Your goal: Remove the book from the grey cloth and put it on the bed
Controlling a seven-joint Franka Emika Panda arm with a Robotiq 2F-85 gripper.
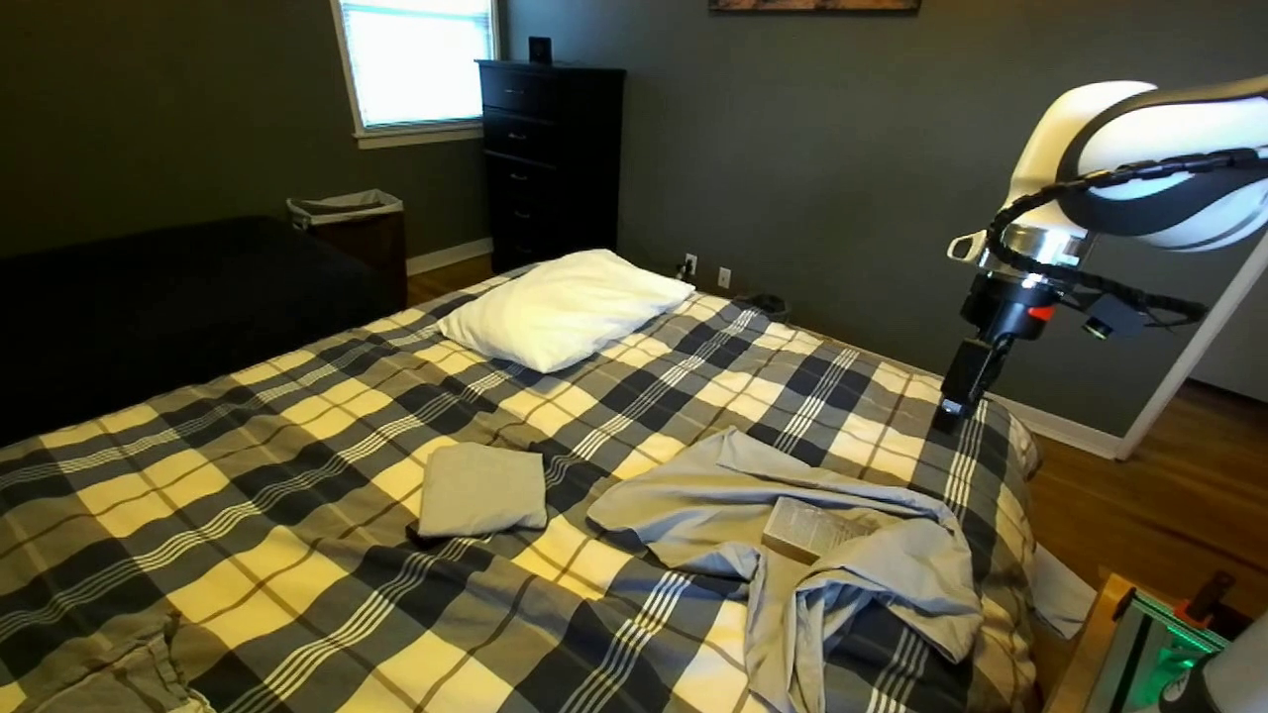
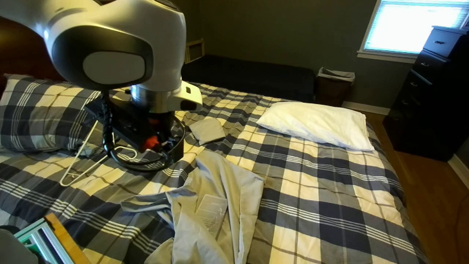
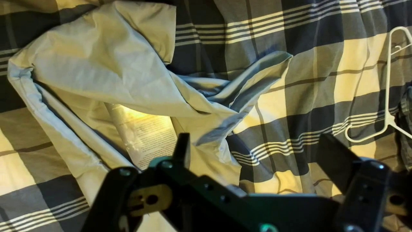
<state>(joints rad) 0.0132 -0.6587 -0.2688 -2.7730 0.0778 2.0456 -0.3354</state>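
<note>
Thick, grey, print-covered book (image 3: 148, 137) lay on the crumpled grey cloth (image 1: 684, 500), 1 end tucked under a fold. Your black, 2-fingered pincer (image 3: 256, 141) hung above the plaid-covered bed (image 1: 327, 555), jaws spread wide, holding nothing; the wrist view showed the book beyond 1 jaw, not between the 2. Judged step: approach. You needed to centre over the uncovered part, align the jaws across the book's narrower width, and descend slowly. Pinching the fold risked dragging cloth along. A straight lift seemed best, then a gentle release off the cloth.
</note>
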